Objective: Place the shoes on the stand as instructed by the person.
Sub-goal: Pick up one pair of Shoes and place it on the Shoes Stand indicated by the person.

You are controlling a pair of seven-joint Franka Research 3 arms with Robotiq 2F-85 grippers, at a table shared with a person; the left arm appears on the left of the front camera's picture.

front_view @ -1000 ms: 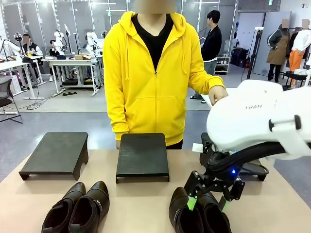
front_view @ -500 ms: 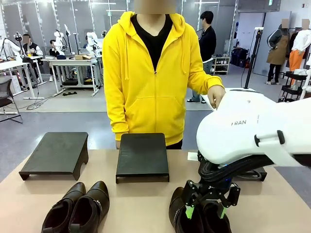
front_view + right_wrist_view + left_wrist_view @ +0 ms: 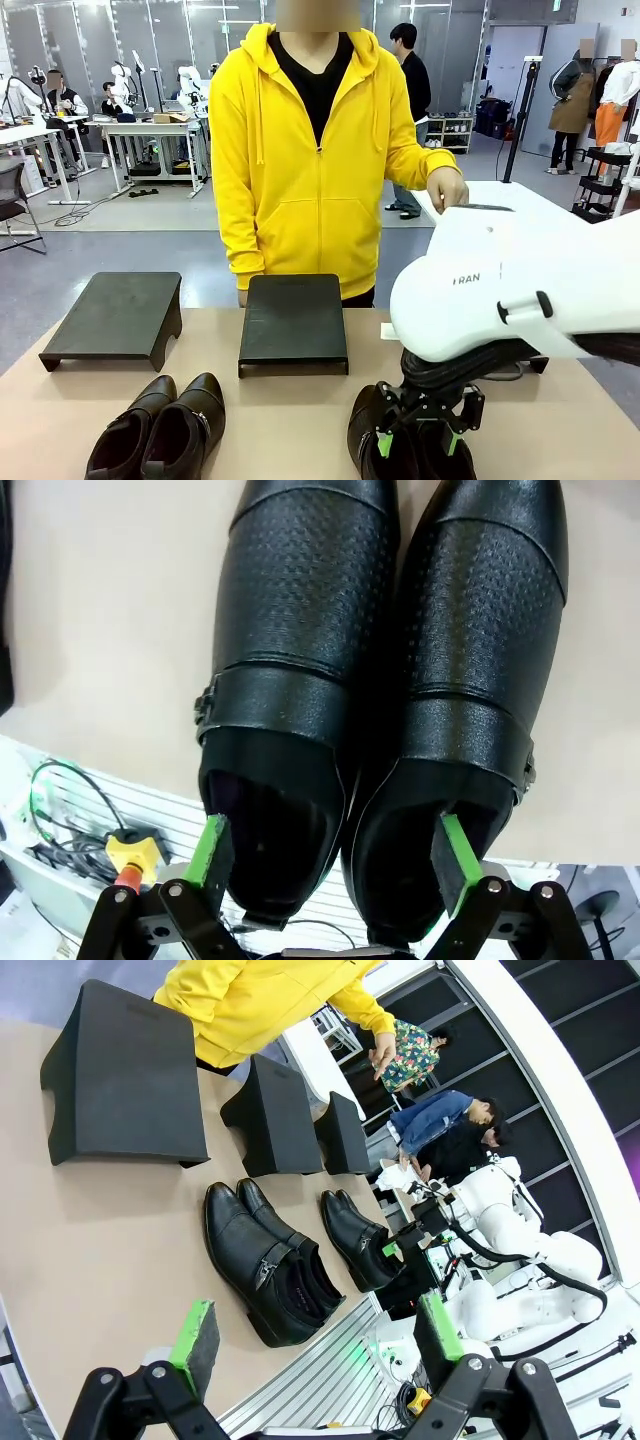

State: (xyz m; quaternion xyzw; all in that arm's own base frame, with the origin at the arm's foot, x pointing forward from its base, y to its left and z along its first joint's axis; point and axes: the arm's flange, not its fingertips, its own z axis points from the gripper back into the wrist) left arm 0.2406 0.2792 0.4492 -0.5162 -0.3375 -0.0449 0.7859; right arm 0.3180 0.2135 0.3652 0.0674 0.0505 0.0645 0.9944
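Right gripper has been sinking lower. It is now hanging over the right-hand shoes on the table, jaws spread wide and clasping nothing. Left gripper is hovering, jaws likewise apart; left-hand shoes are lying before the stands.

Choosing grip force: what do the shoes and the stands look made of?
Shoes: likely black leather, semi-gloss, with pinhole grain and a buckle strap. Stands: matte black, possibly plastic or painted wood; cannot tell.
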